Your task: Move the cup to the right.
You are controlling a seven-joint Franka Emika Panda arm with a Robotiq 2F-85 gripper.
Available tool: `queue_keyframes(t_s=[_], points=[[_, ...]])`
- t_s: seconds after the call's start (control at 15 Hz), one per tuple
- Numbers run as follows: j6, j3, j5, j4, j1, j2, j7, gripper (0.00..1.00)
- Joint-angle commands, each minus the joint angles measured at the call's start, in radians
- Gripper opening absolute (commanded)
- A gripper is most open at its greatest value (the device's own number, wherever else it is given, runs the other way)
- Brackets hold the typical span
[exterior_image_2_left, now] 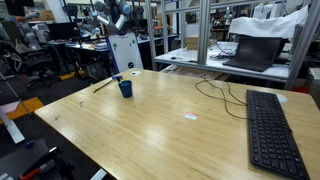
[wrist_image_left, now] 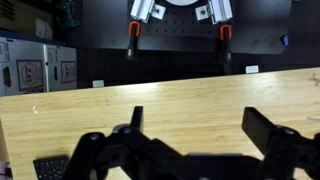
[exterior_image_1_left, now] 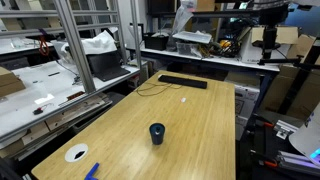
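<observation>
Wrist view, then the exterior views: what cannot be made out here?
- cup: outside the wrist view's frame; its inside is too small to see in an exterior view.
- gripper: the wrist view's bottom edge cuts off its body.
- blue object: too small to identify in an exterior view.

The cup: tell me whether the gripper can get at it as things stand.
Probably yes. The cup stands upright alone on the table, with the flat white disc well off, so nothing blocks it. The gripper is open, though the wrist view does not show the cup.
</observation>
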Motion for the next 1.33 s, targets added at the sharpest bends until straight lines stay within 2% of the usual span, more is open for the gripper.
queue_keyframes(t_s=[0.0,0.4,0.67,0.93,1.27], points=[[-0.001,-0.001,-0.001,0.004,0.002,0.001,0.001,1.0],[-0.001,-0.001,-0.001,0.008,0.002,0.0,0.001,1.0],[0.059,0.026,-0.001,0.041,0.05,0.078,-0.035,1.0],[0.298,0.05,0.001,0.081,0.114,0.252,-0.088,1.0],[0.561,0.057,0.054,0.158,0.138,0.496,-0.098,1.0]])
